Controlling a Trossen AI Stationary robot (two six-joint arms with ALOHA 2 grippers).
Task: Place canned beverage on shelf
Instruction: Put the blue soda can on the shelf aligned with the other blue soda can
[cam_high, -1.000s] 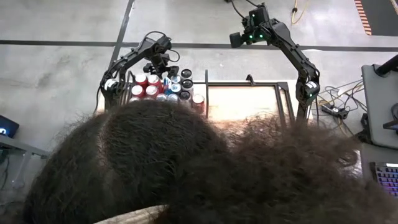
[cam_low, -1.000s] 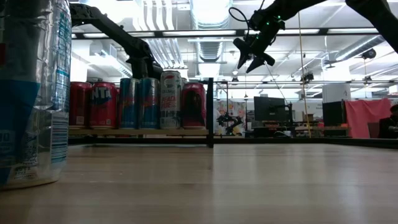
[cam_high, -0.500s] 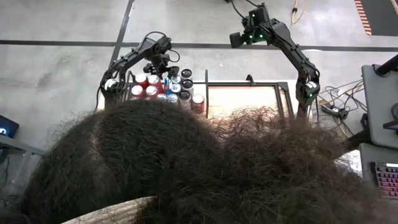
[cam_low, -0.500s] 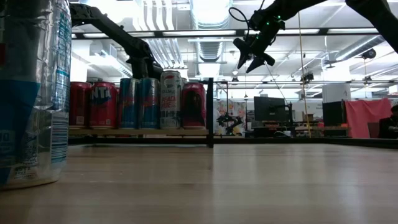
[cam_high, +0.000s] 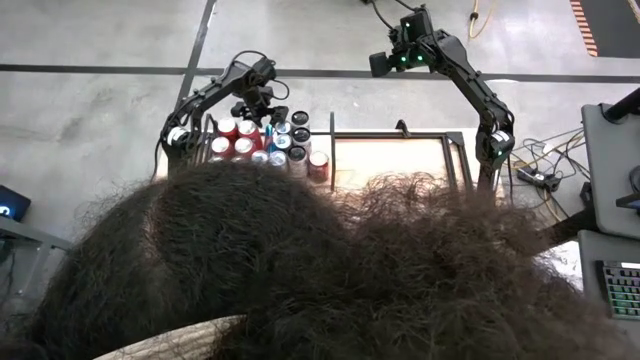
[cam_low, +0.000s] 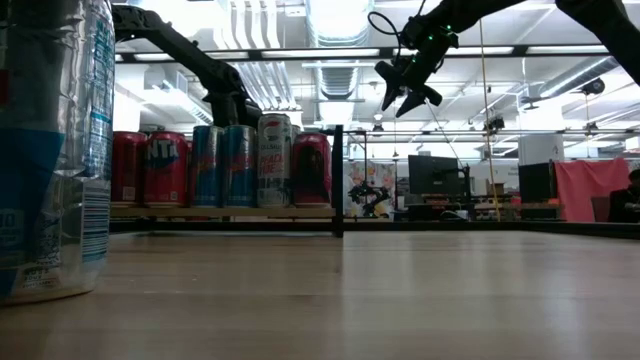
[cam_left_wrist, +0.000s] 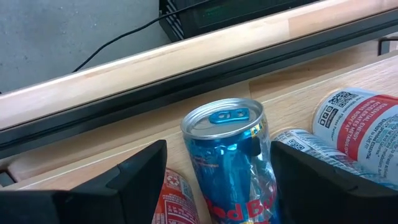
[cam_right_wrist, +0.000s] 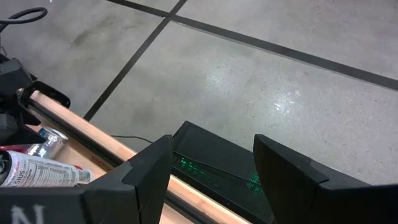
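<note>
We have the left gripper (cam_left_wrist: 214, 180) spread wide around the blue can (cam_left_wrist: 231, 163), one dark finger on each side of it with a clear gap only at the left, so nothing is clamped yet as far as we can see. In the high view this gripper (cam_high: 262, 108) sits in the upper left of the frame, above the rows of cans in the shelf (cam_high: 205, 135), the narrow black-framed bay with a light wood floor. To do this step well, we judge the can must stand flat on the plank before we draw away; we would lift straight up, keeping both fingers off the can's sides and off the red-and-white can (cam_left_wrist: 357, 127) just beside it at the right of the wrist picture, since a brush could tip a neighbour. The blue can stands upright, its silver lid and blue tab toward the camera, its body glossy blue with red lettering low down. In the low view the shelf (cam_low: 225, 212) sits at the left middle, holding a row of red, blue and white cans that nearly fills it. The right gripper (cam_low: 408, 88) hangs high in the upper centre of that view, fingers parted and empty, well away from the shelf. A person's dark hair (cam_high: 320, 270) covers the lower half of the high view.
</note>
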